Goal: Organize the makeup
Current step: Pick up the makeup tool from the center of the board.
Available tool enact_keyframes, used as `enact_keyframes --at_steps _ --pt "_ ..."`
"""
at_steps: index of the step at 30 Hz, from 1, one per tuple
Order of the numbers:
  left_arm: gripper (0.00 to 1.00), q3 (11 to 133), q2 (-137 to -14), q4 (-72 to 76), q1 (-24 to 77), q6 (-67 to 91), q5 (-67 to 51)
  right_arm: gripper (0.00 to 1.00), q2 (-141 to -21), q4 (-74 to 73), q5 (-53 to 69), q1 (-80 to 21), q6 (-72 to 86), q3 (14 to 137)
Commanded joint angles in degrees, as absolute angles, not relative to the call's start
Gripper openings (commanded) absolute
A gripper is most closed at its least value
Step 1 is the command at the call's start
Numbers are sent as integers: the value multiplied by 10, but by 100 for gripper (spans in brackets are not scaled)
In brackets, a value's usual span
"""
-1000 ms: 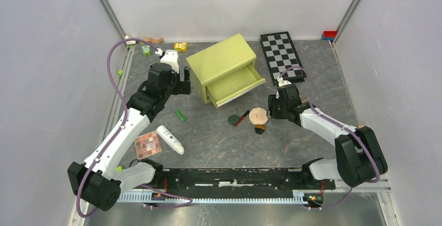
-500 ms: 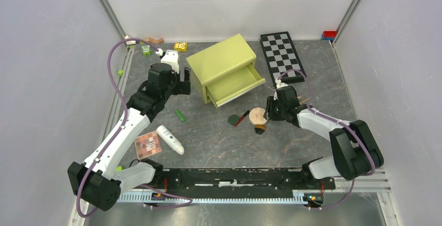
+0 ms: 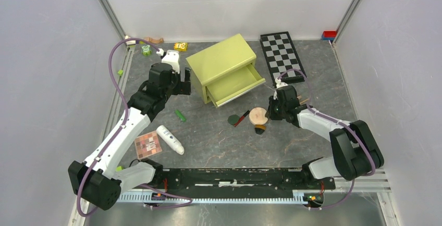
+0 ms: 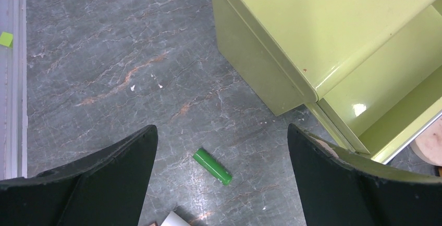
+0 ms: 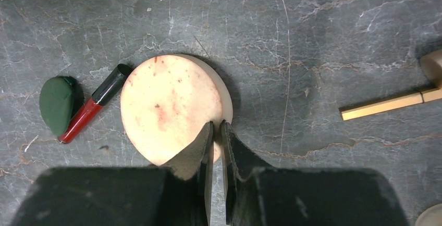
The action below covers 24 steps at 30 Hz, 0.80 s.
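A round peach compact (image 5: 167,106) lies on the grey table, and my right gripper (image 5: 217,127) is shut on its near right rim, a sliver of the rim showing between the fingers. Left of it lie a red stick (image 5: 88,114) and a dark green disc (image 5: 56,103). From above, the compact (image 3: 257,115) sits in front of the open drawer (image 3: 234,83). My left gripper (image 4: 221,142) hangs open above a small green tube (image 4: 212,166), beside the cabinet. A white tube (image 3: 170,139) and a square eyeshadow palette (image 3: 146,143) lie near the left arm.
The yellow-green cabinet (image 3: 221,59) stands at the centre back with its drawer pulled out. A checkerboard (image 3: 282,54) lies at the back right. Small toy blocks (image 3: 181,46) sit along the back left edge. A gold stick (image 5: 385,106) lies right of the compact.
My right gripper has closed from partly open onto the compact's rim, shifting slightly towards it. The left arm has not moved.
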<state>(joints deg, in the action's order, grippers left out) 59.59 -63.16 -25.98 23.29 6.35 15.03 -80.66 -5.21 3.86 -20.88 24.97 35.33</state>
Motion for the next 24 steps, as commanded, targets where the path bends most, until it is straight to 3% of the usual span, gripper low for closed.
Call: enact_keyframes --at_steps 1,17,24 --pt "100 597 -632 -235 235 47 153 13 -779 -46 15 -208 239 355" --pt "100 598 -635 -237 235 46 149 6 -706 -171 -181 -208 175 455" --pt "100 601 -641 -241 235 48 156 2 -688 -189 -208 -208 141 537"
